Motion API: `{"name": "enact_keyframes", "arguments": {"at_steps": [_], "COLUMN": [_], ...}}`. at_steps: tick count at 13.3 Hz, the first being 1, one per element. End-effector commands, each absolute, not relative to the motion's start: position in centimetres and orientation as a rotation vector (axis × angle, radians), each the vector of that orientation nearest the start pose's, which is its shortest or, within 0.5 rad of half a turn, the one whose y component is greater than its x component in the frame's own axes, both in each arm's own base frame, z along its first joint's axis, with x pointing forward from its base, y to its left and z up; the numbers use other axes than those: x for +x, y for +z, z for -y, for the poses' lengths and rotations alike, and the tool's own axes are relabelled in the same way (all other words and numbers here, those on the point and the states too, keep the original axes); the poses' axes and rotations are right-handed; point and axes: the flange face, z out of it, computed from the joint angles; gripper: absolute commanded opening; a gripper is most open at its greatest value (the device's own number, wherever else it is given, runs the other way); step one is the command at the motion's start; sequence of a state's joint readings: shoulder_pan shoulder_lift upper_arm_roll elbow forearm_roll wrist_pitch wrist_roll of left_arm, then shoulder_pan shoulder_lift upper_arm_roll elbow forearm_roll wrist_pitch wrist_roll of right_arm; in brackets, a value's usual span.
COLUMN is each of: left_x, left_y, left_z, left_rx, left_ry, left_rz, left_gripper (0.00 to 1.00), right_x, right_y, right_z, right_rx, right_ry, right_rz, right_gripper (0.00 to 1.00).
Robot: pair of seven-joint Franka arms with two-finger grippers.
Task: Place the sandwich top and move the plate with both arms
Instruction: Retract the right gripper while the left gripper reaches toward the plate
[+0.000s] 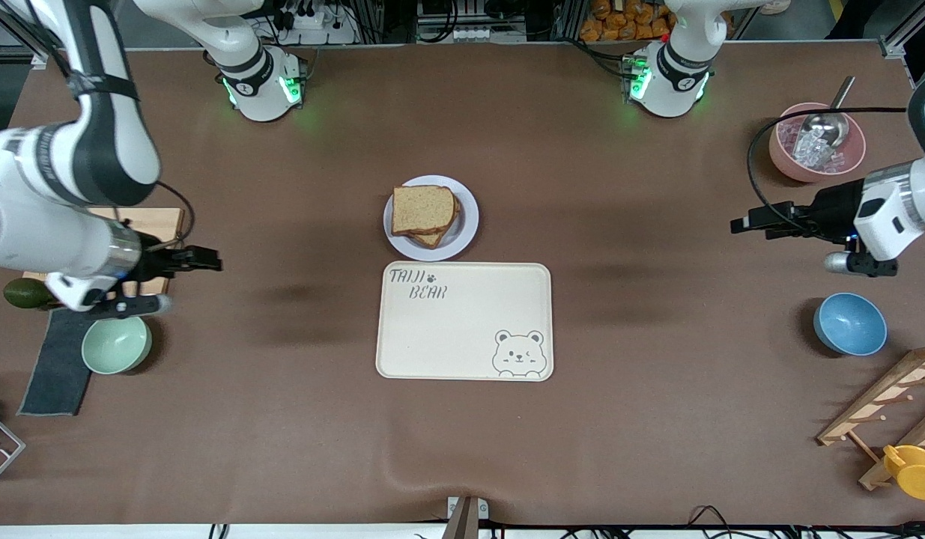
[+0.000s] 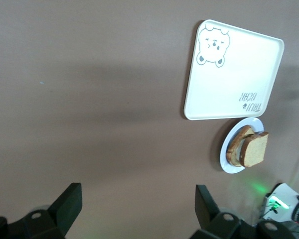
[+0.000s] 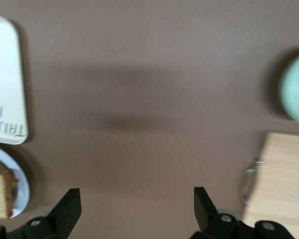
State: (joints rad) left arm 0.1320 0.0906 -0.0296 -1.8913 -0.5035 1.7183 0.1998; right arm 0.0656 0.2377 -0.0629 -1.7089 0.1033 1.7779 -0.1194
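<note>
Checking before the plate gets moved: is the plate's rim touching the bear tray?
Touching. The front view shows no strip of brown table between the plate and the tray; the left wrist view shows them very close.

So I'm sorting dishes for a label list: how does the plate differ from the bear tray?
The plate is round and pale lavender-white; the tray is rectangular, cream and larger. The plate carries stacked bread; the tray carries nothing. The tray has a printed bear and lettering; the plate looks plain. The tray lies nearer the front camera. Both sit flat, mid-table.
</note>
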Motion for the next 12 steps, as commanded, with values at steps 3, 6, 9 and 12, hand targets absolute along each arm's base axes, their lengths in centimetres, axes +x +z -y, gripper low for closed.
{"name": "enact_keyframes", "arguments": {"at_steps": [3, 6, 9, 12], "left_x": [54.6, 54.8, 54.8, 54.0], "left_y": [39.6, 35.3, 33.6, 31.1], "left_z": [0.0, 2.3, 5.4, 7.0], "left_rx": [2.492, 2.388, 2.367, 2.309], "left_ry": [-0.187, -0.175, -0.155, -0.16], "left_rz": [-0.094, -0.087, -0.086, -0.107], "left_gripper": [1.0, 1.0, 1.0, 1.0], "right_x": [61.7, 58.9, 56.7, 55.0], "right_y": [49.7, 56.3, 62.1, 65.7], "right_z": [3.2, 4.3, 5.8, 6.3], "right_rx": [-3.091, -3.099, -3.115, -3.127], "right_ry": [0.146, 0.07, -0.051, -0.129], "right_rz": [0.204, 0.232, 0.169, 0.157], "right_gripper": [1.0, 1.0, 1.0, 1.0]}}
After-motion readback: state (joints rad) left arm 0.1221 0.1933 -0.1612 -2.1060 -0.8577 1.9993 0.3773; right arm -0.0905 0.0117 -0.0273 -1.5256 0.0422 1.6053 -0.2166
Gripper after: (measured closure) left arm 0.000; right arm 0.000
